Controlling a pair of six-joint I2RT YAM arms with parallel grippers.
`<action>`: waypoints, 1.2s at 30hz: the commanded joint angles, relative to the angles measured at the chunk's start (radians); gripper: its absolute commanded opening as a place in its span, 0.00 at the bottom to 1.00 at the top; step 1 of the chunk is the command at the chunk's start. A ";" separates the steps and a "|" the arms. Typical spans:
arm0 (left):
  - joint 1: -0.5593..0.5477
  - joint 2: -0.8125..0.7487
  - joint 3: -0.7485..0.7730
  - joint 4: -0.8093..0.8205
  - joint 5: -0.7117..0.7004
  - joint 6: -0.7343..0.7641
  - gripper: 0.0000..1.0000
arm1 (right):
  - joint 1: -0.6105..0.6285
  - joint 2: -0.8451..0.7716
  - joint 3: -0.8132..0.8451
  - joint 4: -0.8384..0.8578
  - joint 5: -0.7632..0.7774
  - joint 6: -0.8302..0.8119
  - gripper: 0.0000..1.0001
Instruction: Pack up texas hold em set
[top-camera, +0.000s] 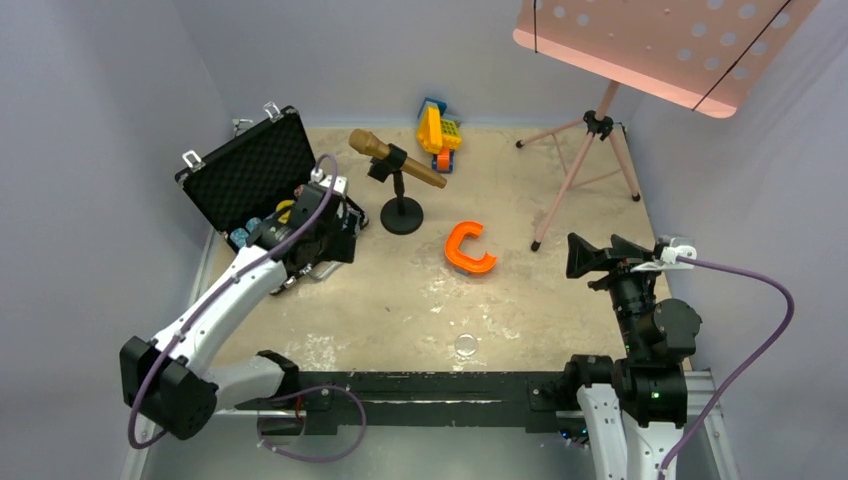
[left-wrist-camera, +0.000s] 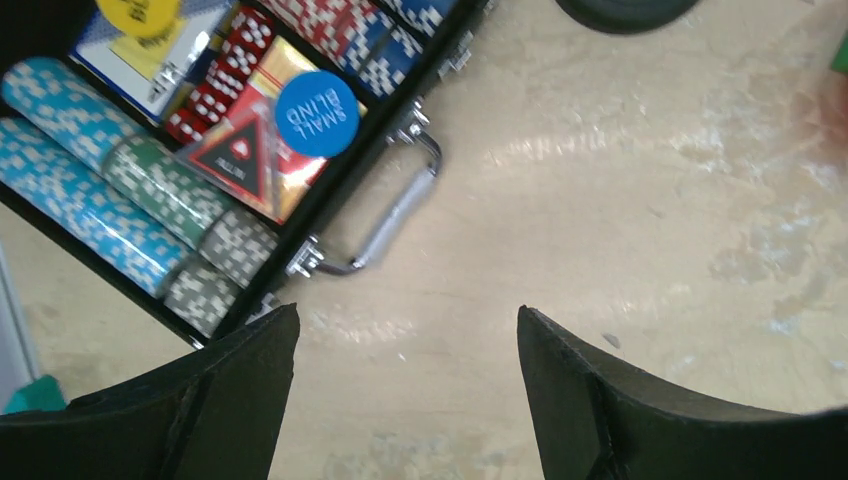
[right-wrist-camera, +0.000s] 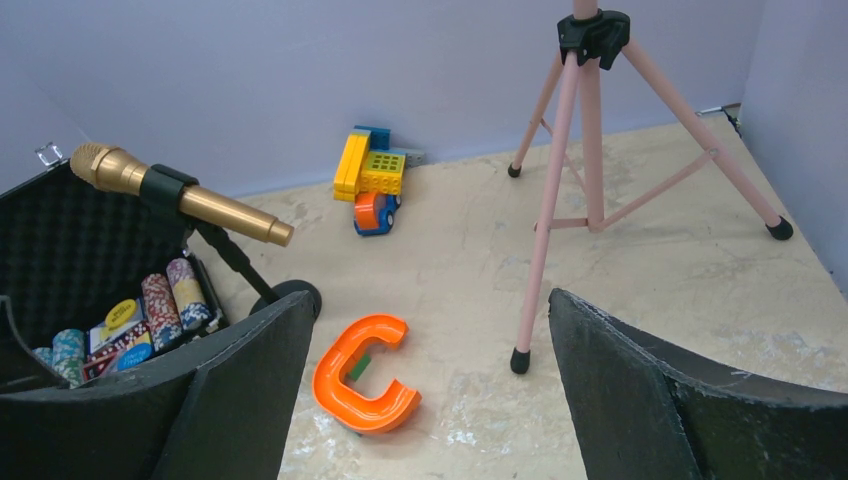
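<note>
The black poker case (top-camera: 250, 170) lies open at the table's back left, foam-lined lid up. In the left wrist view its tray (left-wrist-camera: 330, 190) holds chip rows (left-wrist-camera: 110, 190), small red dice (left-wrist-camera: 215, 85), card decks, a blue "small blind" button (left-wrist-camera: 317, 113), a triangular button (left-wrist-camera: 233, 160) and a yellow button (left-wrist-camera: 138, 12). A silver handle (left-wrist-camera: 395, 220) sticks out at its front. My left gripper (left-wrist-camera: 405, 335) is open and empty, hovering over bare table just in front of the case. My right gripper (right-wrist-camera: 425, 320) is open and empty at the right side, far from the case (right-wrist-camera: 60, 250).
A gold microphone on a black stand (top-camera: 397, 175) stands right of the case. An orange C-shaped piece (top-camera: 468, 250) lies mid-table. A yellow toy (top-camera: 438, 132) sits at the back. A pink tripod music stand (top-camera: 590, 150) fills the back right. A small clear disc (top-camera: 465, 345) lies near the front edge.
</note>
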 joint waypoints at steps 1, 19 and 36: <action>-0.123 -0.106 -0.105 0.014 -0.039 -0.192 0.83 | 0.006 0.000 0.000 0.025 0.000 -0.012 0.91; -0.865 0.422 0.182 0.063 -0.065 -0.487 0.87 | 0.006 0.004 0.016 0.004 -0.001 -0.016 0.90; -0.944 0.693 0.336 0.120 0.037 -0.494 0.88 | 0.007 -0.006 0.010 0.008 -0.004 -0.012 0.90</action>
